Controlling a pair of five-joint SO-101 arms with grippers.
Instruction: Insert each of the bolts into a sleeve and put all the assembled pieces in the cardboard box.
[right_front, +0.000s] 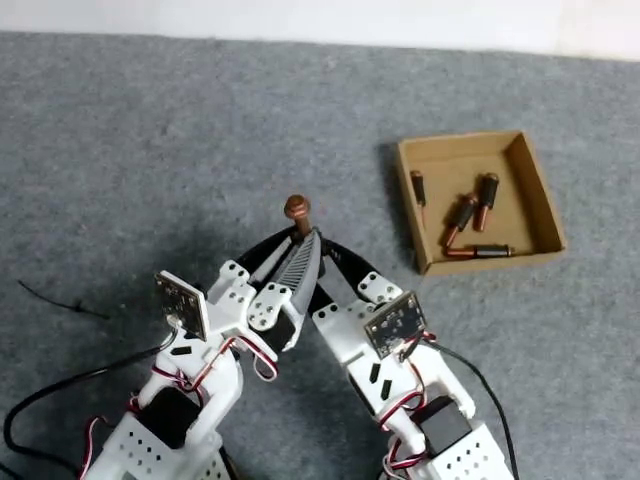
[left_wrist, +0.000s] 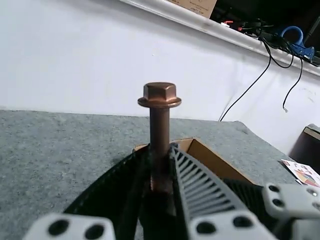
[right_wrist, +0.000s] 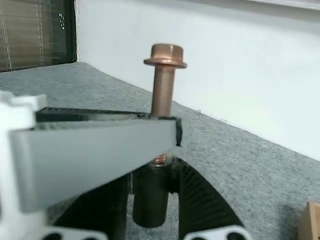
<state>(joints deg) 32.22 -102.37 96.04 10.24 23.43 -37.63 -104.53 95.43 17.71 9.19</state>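
Your left gripper (left_wrist: 160, 152) is clamped on the bolt (left_wrist: 159, 125). Its black finger and its grey ribbed finger (left_wrist: 192, 182) press on opposite sides of the copper shank, low down on it. The bolt stands upright, and the hex head and most of the shank rise clear above the jaws.

Your right gripper (right_wrist: 150, 187) grips the sleeve (right_wrist: 149, 206), a dark cylinder held upright between its two black fingers. This is directly under the left gripper's grey finger, which crosses in front of the bolt. The bolt's lower end shows as a bit of copper right at the sleeve's mouth, in line with it. You cannot tell how far it has gone in, because the grey finger covers the joint.

From above, both sets of jaws meet at one spot on the grey mat (right_front: 150, 150), with the bolt head at their tips. That spot is apart from the cardboard box (right_front: 538, 190), off the short wall that faces the grippers. The bolt is outside the box, not over it.

Inside the box lie four copper-and-black pieces (right_front: 461, 215). One is along the wall nearest the arms, one is by the wall facing the bolt, and two are tilted near the middle.

A thin black strand (right_front: 60, 300) lies on the mat, far from the box and beyond the left arm.
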